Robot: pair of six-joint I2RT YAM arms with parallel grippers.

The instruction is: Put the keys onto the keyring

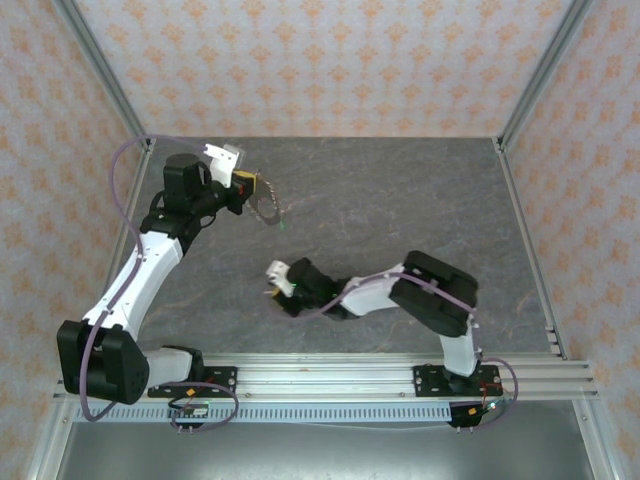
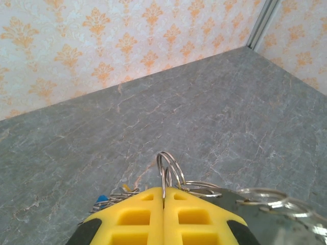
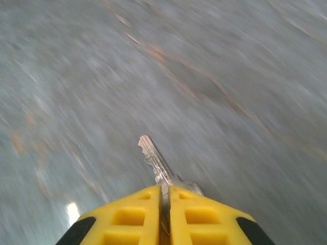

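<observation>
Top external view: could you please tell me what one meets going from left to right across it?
Left arm's base → left gripper → right gripper → right arm's base. The keyring, hanging from the left gripper, overlaps both grippers sideways, so I leave it out.

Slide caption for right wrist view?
Right gripper pinches a small silvery metal key, blade pointing forward over the blurred grey tabletop.

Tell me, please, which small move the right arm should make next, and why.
Probably carry the right pincer toward the left pincer, blade first. The right pincer is shut on a key whose blade sticks out ahead, while the left pincer is shut on the keyring at the far left, and a stretch of table separates the two.
</observation>
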